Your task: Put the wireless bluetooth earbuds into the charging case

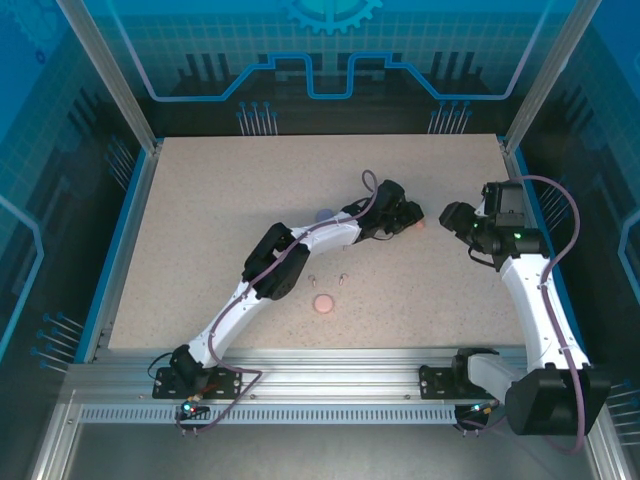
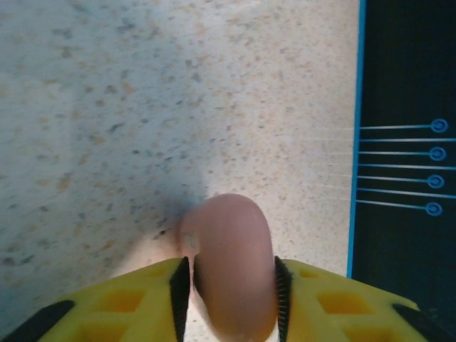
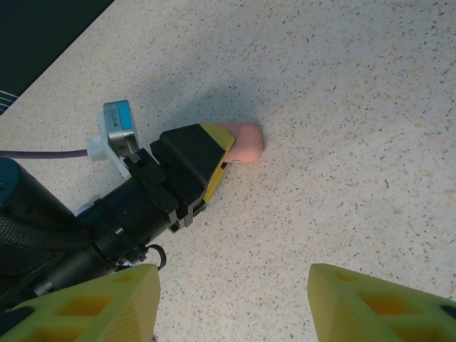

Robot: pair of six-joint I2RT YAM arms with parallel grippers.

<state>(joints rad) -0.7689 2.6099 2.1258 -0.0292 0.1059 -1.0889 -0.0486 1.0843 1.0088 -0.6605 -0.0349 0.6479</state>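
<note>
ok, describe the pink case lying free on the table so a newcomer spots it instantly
Start at the near edge of the speckled table, just right of the left arm. The pink case lies there, flat and round, far bigger than the two tiny earbuds just beyond it.

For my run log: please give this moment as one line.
left hand: opening around small pink object | right hand: open, nearby | two buds: loose on table

Right pincer [image 3: 234,303] agape, tilted downward

A robot lab cell: aluminium frame posts [image 1: 110,70], blue circuit-printed panels [image 1: 330,50] left, right and far, speckled table [image 1: 200,200]
</note>
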